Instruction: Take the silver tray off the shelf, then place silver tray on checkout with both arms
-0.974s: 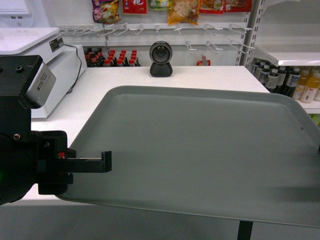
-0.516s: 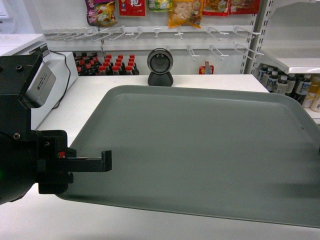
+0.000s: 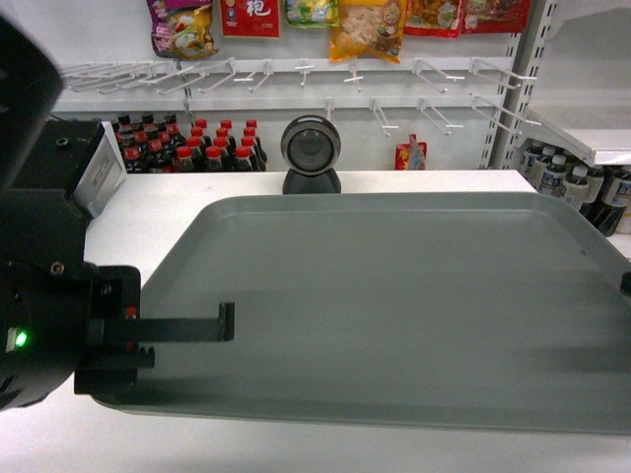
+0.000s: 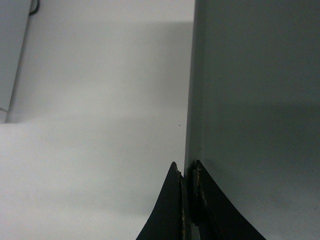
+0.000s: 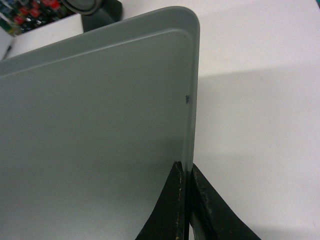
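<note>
Silver tray is off the shelf and held over the checkout, so the first half reads as done; what's left is lowering it flat and letting go. Left gripper is clamped on the tray's left rim, fingers either side of the edge in the left wrist view. Right gripper is pinched on the right rim the same way; in the head view only a dark bit of it shows at the right edge. Tray looks roughly level, long side running left to right. It doesn't touch the counter yet; the soft shadow under both rims in the wrist views suggests a large gap. Room: bare white counter shows left of the left rim and right of the right rim. Far side is tighter: the round black scanner stands just past the tray's far edge, so no pushing further away. A white and grey machine sits on the far left, partly hidden behind the left arm. The tray's near edge sits close to the bottom of the head view, with a strip of white below it.
</note>
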{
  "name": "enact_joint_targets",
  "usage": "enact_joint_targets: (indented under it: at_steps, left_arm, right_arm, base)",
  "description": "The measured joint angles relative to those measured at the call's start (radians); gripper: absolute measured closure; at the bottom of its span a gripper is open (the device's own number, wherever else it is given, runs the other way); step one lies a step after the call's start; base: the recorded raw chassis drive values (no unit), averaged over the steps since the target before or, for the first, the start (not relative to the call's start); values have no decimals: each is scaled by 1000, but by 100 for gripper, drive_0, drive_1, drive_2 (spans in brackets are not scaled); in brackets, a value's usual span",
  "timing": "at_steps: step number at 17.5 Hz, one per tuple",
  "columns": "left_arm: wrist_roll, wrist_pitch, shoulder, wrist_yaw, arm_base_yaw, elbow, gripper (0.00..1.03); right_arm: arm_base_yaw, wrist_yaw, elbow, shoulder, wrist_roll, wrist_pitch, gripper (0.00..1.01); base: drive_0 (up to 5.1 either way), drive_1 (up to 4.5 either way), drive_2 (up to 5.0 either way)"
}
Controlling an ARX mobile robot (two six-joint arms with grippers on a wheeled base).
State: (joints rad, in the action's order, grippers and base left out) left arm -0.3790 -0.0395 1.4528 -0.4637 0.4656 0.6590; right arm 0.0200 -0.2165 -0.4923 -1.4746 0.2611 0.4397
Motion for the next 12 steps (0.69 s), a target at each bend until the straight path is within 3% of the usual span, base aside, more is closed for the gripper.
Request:
enact_joint_targets:
  at_steps: [1,2,3,4,5,8,12]
  left_arm:
    - [-55,-16,140,-22,-54,181,100]
    - [25,67,393,-39,-106,332,100]
    - [37,80,540,-56,-93,360,100]
    - [-26,60,578,-44,-80,349,100]
    - [-42,64,585,-41,-74,342,100]
    - [-71,95,608,-42,-60,313,97]
    - [-89,124,624,-45,-53,282,82]
  right_arm:
    - [41,-30,-147,-188,-23,121,98]
    - [79,22,-360,-504,-79,225,98]
    - [93,54,-430,-693,-122,254,98]
    - [93,86,-437,-752,-153,245,98]
    - [94,92,-437,-757,-160,242,98]
    - [96,107,-435,-765,-177,241,98]
    - [97,103,-419,-763,-200,233,84]
  base:
    - [0,0,0]
    - [0,0,0]
    - [0,0,0]
    - [0,0,0]
    - [0,0,0]
    - [0,0,0]
    - [0,0,0]
